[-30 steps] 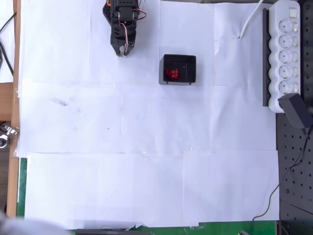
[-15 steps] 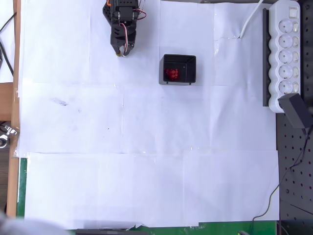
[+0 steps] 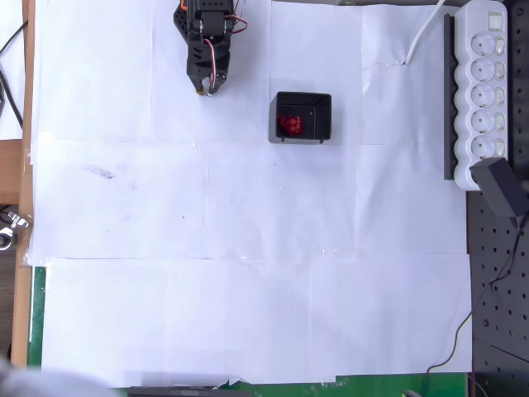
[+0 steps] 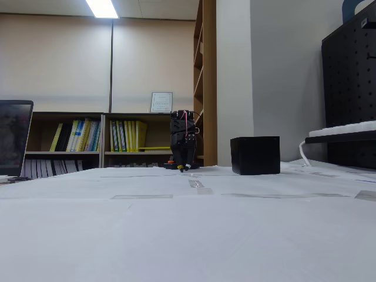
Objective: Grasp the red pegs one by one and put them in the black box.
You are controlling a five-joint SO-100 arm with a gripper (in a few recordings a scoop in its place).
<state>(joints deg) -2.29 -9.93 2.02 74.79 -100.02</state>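
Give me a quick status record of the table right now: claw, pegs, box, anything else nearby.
claw: folded back at the top of the overhead view, left of the box, tips down near the paper; open or shut unclear
red pegs: clustered inside the box, left half; count unclear
black box: upright on the white paper; low fixed view shows its side
loose pegs on paper: none seen
power strip: right edge, apart from the box
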